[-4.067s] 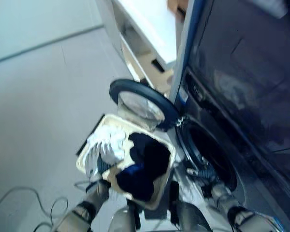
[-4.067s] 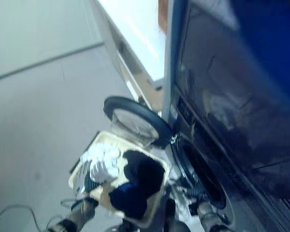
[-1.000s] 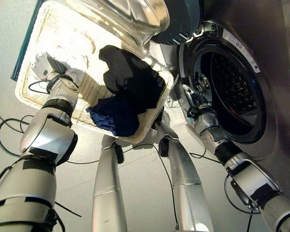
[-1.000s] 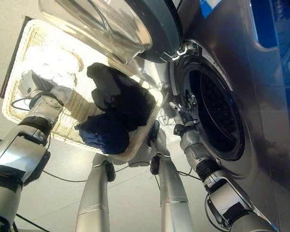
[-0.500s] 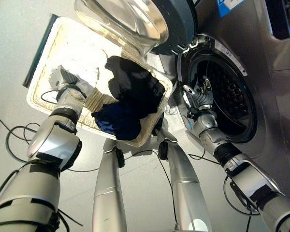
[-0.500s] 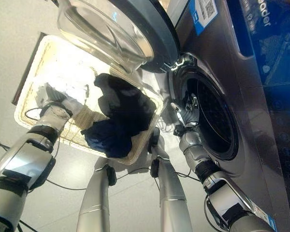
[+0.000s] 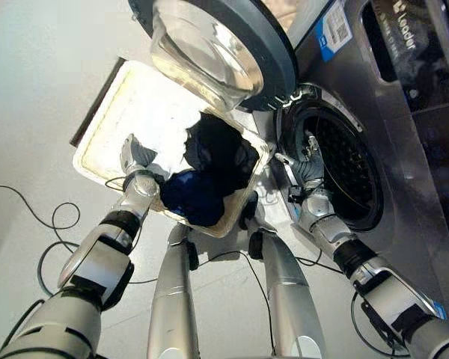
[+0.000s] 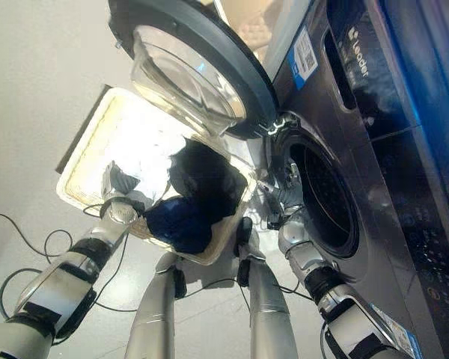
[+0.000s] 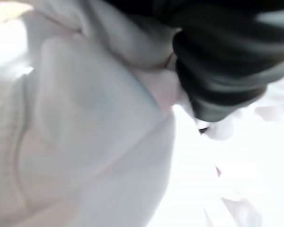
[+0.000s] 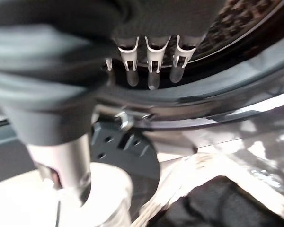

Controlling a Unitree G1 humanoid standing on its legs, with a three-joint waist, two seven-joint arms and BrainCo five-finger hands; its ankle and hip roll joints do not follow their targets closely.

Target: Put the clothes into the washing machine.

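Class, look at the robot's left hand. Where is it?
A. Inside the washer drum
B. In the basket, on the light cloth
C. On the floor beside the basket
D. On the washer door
B: the left hand is inside the basket, against the light cloth.

A pale, smooth floor [image 7: 37,90] stretches out brightly lit; beyond the machine's open door, what may be light wooden furniture [image 8: 256,30] shows.
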